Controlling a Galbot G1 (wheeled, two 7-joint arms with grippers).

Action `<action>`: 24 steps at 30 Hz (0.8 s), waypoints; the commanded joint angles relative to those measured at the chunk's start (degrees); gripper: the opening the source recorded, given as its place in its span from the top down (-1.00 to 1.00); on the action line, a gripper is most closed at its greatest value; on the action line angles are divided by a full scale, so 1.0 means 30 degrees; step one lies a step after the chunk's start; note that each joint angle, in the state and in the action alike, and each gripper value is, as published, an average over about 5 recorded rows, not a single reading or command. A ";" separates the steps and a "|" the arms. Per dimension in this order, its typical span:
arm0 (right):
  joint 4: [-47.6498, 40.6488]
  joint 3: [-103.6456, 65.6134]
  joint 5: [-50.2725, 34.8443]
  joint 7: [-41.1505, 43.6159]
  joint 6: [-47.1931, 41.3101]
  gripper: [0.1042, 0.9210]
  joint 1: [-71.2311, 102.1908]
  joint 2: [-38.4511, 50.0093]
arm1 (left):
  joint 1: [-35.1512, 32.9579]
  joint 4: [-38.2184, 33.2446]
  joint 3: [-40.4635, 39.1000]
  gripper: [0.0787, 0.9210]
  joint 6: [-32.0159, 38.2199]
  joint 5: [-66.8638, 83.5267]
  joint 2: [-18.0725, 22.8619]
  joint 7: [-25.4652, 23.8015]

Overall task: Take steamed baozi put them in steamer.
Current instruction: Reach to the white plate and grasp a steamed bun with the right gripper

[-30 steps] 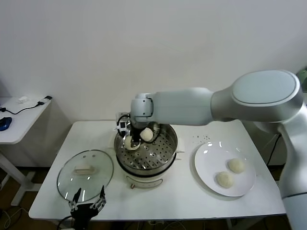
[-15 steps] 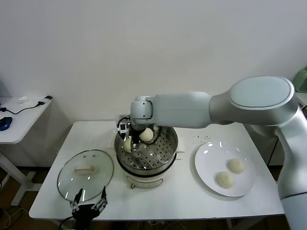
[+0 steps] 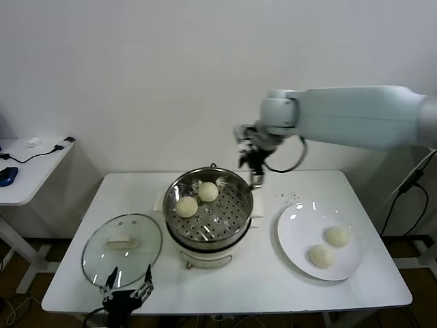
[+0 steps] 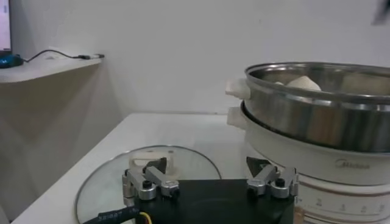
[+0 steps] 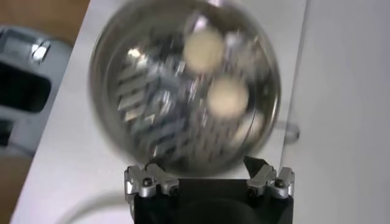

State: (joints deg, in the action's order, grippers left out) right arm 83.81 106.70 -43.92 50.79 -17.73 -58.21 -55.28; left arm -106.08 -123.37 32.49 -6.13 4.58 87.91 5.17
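Right claw [image 3: 253,166], spread & empty, has lifted out behind the shiny round steel steamer [image 3: 208,210] w/ two cream-white dough buns [image 3: 197,199] now inside, two on the flat white plate [image 3: 319,240]; left claw [image 3: 125,292] spread by surface edge.

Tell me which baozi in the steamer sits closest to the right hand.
The baozi at the back of the steamer, nearest the wall. The other baozi lies forward and left, farther from the right hand, which is raised, open and empty.

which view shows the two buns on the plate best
The head view: both buns lie in full sight on the white plate. Neither the left wrist view nor the right wrist view shows them.
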 commanded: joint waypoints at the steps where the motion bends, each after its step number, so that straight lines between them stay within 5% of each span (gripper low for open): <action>1: 0.2865 0.2937 0.5172 0.0514 0.0912 -0.76 0.1095 0.7983 | 0.0040 0.0063 -0.0010 -0.77 -0.0095 -0.0071 0.0038 -0.0029; 24: -0.0501 -0.5444 0.7172 -0.1558 -0.0613 -0.76 1.2140 0.7826 | 0.0052 0.0396 -0.0097 -0.77 -0.0234 -0.0427 0.0403 -0.0060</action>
State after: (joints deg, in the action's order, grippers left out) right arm 85.09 98.97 -25.50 47.82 -18.87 -33.01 -32.99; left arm -105.85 -122.23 32.17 -6.83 3.36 89.10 4.97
